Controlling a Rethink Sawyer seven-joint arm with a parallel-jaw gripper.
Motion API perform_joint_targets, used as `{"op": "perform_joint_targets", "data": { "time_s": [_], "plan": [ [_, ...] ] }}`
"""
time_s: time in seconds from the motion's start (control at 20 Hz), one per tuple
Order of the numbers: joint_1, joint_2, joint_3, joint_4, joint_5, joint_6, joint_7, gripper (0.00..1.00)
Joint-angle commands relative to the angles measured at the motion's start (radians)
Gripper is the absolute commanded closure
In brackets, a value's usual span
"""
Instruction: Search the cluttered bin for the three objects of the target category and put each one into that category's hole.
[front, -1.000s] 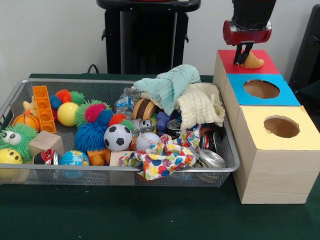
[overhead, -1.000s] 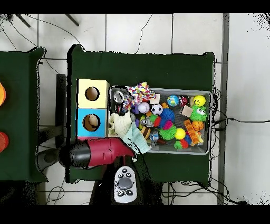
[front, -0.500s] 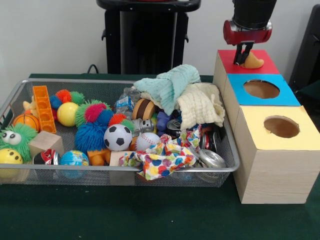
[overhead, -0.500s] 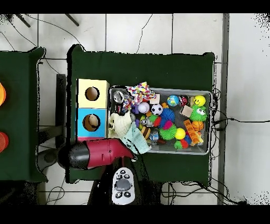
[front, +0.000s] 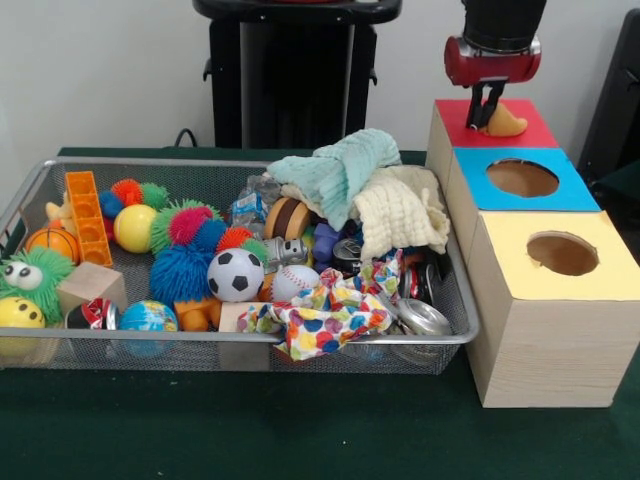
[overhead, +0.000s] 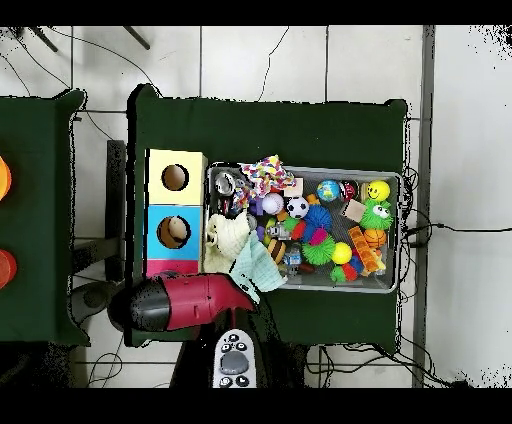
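Gripper (front: 487, 112) hanging over red box (front: 522, 128) at far right, fingers close together beside an orange plush (front: 505, 124) lying on the red top; contact not discernible. Blue box (front: 565, 182) and yellow box (front: 520, 262) in a row nearer the camera, each with a round hole. Wire bin (front: 300, 342) just left of the boxes, full: soccer ball (front: 235, 274), baseball (front: 293, 282), spiky balls (front: 184, 262), green fuzzy ball (front: 32, 279), orange block (front: 87, 216), mint cloth (front: 345, 170) over cream cloth (front: 402, 212), dotted cloth (front: 322, 318) draped on near rim.
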Motion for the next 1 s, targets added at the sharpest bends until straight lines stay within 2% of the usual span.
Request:
{"op": "perform_joint_targets", "data": {
  "time_s": [0.05, 0.4, 0.6, 1.0],
  "plan": [
    [-0.141, 0.099, 0.014, 0.085, -0.094, -0.349, 0.144, 1.00],
    [-0.173, -0.037, 0.061, 0.133, -0.053, -0.211, 0.109, 1.00],
    [-0.165, -0.116, 0.065, 0.139, -0.033, -0.127, 0.101, 1.00],
    [-0.110, -0.338, 0.033, 0.128, 0.018, 0.131, 0.104, 1.00]
  ]
}}
